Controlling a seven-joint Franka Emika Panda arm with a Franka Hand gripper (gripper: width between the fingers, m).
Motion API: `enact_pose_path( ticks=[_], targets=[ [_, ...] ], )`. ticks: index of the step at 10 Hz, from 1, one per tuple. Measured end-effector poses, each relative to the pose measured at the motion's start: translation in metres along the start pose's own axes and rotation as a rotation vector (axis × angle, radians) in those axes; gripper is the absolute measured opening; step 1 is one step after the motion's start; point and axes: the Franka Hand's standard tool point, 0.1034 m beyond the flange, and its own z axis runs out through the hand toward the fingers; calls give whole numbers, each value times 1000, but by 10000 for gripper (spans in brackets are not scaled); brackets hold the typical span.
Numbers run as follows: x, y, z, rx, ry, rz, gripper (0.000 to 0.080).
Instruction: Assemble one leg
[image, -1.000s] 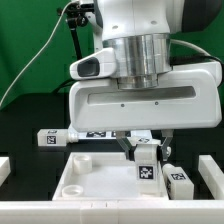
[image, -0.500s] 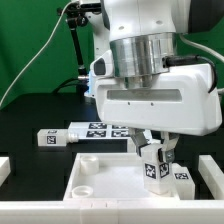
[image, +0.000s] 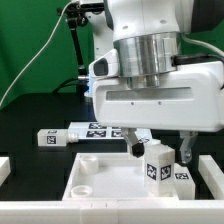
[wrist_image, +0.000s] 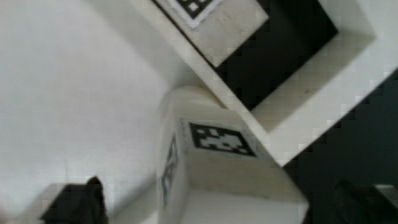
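A white leg (image: 157, 167) with a square tag marker on its side stands upright at the right corner of the white rimmed tabletop (image: 95, 180). My gripper (image: 159, 150) is straight above it, with one dark finger on each side. The fingers (image: 135, 147) stand apart from the leg's sides, so the gripper is open. In the wrist view the leg (wrist_image: 222, 150) fills the middle between the two dark fingertips (wrist_image: 75, 202), with a gap showing on each side. My gripper (wrist_image: 219, 203) is over the tabletop's rim (wrist_image: 267, 110) there.
Another leg (image: 181, 178) lies just to the exterior view's right of the standing one. More tagged white parts (image: 50, 138) lie in a row behind the tabletop. White blocks stand at the left edge (image: 4, 166) and the right edge (image: 212, 170).
My gripper has carried the leg toward the exterior view's right into the tabletop's corner. The fingers have spread apart and no longer press the leg.
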Motion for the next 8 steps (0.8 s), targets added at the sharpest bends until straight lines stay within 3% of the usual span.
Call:
enact_pose_path(
  ticks=[4,8],
  targets=[
    [2,2,1,-4,5,-348,649],
    [4,-4,0,-42,40,-781,649]
  ],
)
